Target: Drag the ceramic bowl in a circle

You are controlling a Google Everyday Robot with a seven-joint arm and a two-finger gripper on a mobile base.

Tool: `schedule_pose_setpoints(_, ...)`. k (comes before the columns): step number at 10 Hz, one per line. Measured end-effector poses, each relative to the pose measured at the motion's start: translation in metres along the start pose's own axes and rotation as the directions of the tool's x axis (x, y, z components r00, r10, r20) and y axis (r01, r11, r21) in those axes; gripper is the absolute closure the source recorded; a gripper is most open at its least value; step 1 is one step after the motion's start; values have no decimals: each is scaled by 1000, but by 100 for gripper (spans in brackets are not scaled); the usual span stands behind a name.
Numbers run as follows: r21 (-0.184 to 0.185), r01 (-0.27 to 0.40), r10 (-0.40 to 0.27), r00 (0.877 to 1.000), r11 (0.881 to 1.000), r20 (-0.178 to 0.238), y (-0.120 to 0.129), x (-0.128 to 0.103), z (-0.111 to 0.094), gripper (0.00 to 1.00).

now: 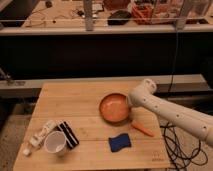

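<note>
The ceramic bowl (114, 108) is a round, shallow, glossy orange-brown dish lying on the wooden table (75, 100), right of centre. My white arm comes in from the right, and its gripper (131, 102) sits at the bowl's right rim. The arm's end covers the spot where the gripper meets the rim.
A white cup (55, 142) stands at the front left, beside a dark striped object (68, 133) and a white bottle (42, 133) lying flat. A blue sponge (120, 143) and an orange carrot-like piece (142, 129) lie in front of the bowl. Cables hang off the table's right edge.
</note>
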Motion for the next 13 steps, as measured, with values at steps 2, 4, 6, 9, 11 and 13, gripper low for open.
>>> schedule_pose_setpoints(2,5,65,-65,998,998,-4,-22,-24,-11,100)
schedule_pose_setpoints(4,31,157,-157,988,987,-8,-72,-27,-9,100)
schedule_pose_setpoints(6,75,237,-236,972,969,-17,-120,-15,0,100)
schedule_pose_setpoints(9,144,367,-363,930,919,-51,-193,23,20,100)
schedule_pose_setpoints(11,158,390,-384,921,907,-69,-213,67,34,100)
schedule_pose_setpoints(13,155,354,-347,935,922,-69,-209,99,45,100)
